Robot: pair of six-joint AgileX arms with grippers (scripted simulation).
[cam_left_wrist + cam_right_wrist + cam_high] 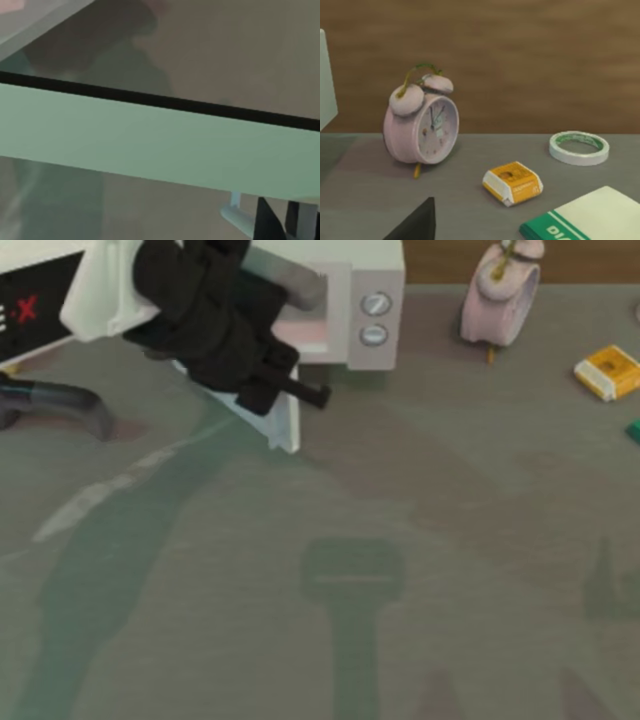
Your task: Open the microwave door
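Grey table [470, 540], microwave [385, 260] at back; left gripper [290, 385] at microwave door [285, 425], finger state unclear. Risk: slips off edge, door stalls half-open.

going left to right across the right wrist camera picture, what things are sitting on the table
Pink alarm clock → small yellow box → roll of tape. The green and white book overlaps these in the order, so I leave it out.

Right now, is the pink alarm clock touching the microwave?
Apart. The top view shows bare table between the alarm clock and the microwave; it stands to the right of the knob panel.
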